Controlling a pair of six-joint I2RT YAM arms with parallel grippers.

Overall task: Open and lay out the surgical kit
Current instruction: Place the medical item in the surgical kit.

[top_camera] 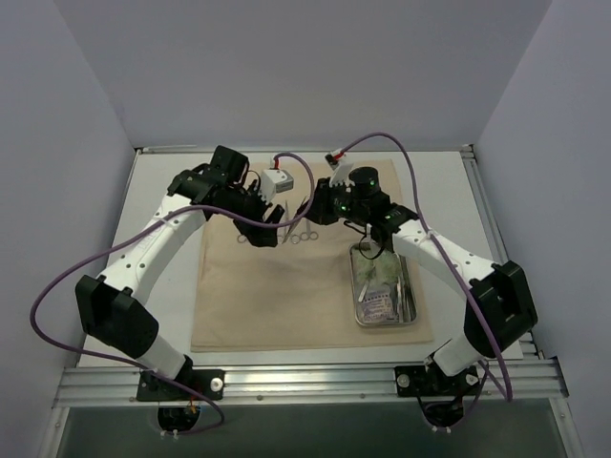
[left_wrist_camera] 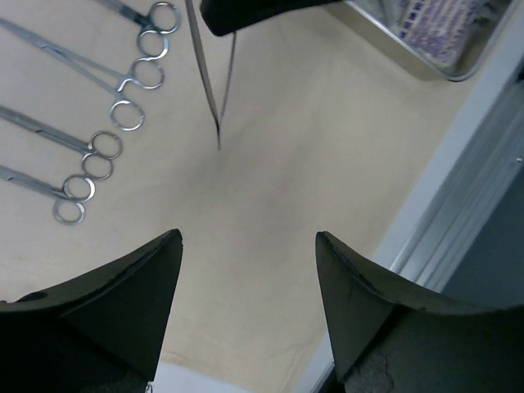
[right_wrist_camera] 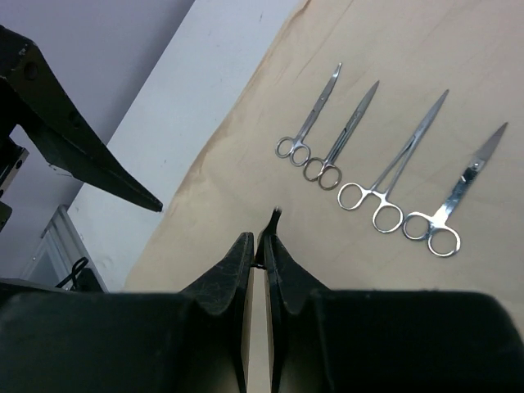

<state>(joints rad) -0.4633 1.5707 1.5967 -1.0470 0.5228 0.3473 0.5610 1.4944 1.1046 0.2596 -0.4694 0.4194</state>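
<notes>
The surgical kit's beige cloth (top_camera: 277, 296) lies spread flat on the table. Several ring-handled clamps (right_wrist_camera: 368, 176) lie in a row on its far part, also seen in the left wrist view (left_wrist_camera: 123, 90). The steel tray (top_camera: 355, 286) holding pale packets sits on the cloth's right side. My right gripper (right_wrist_camera: 258, 239) is shut on thin steel tweezers (left_wrist_camera: 214, 90), which hang tips-down high above the cloth beside the clamps. My left gripper (left_wrist_camera: 248, 235) hovers over bare cloth close to the right one, open with nothing between its fingers.
The white table (top_camera: 162, 219) shows around the cloth, with pale walls on three sides. A metal rail (top_camera: 286, 382) runs along the near edge by the arm bases. Purple cables loop from both arms.
</notes>
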